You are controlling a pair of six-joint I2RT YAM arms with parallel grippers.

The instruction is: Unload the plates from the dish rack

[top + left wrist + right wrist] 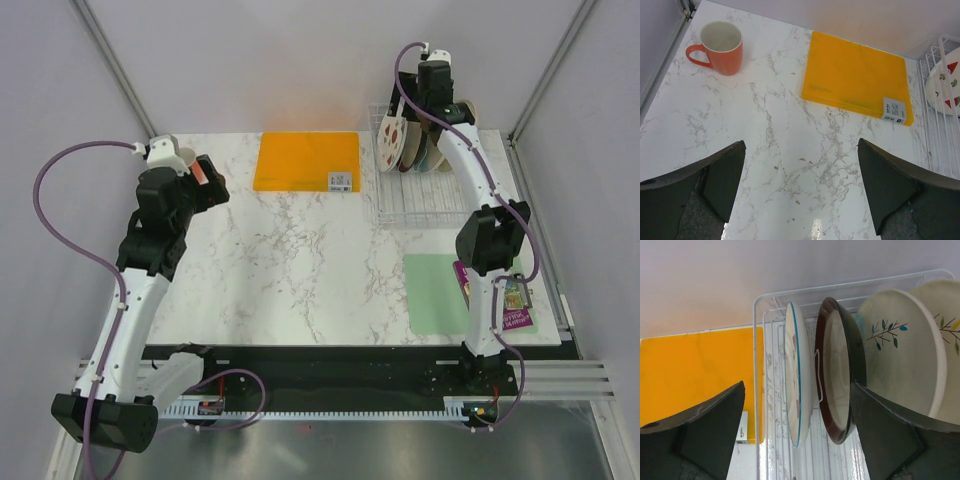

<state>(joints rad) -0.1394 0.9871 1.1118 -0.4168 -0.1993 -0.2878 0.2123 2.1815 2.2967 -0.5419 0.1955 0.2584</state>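
Observation:
The wire dish rack (425,205) stands at the table's back right with plates upright in it. In the right wrist view I see, from the left, the white plate (797,390), the dark-red-rimmed plate (835,370), the blue-and-cream sprig plate (900,350) and the cream sprig plate (947,315). My right gripper (797,407) is open above the rack, its jaws spanning the white and dark-red-rimmed plates. The white plate with red fruit marks also shows in the top view (392,140) and the left wrist view (945,82). My left gripper (801,185) is open and empty above bare table at the left.
A flat orange board (307,161) lies at the back centre, left of the rack. An orange-red mug (717,45) stands at the back left corner. A green mat (440,290) and a purple booklet (510,300) lie at the right front.

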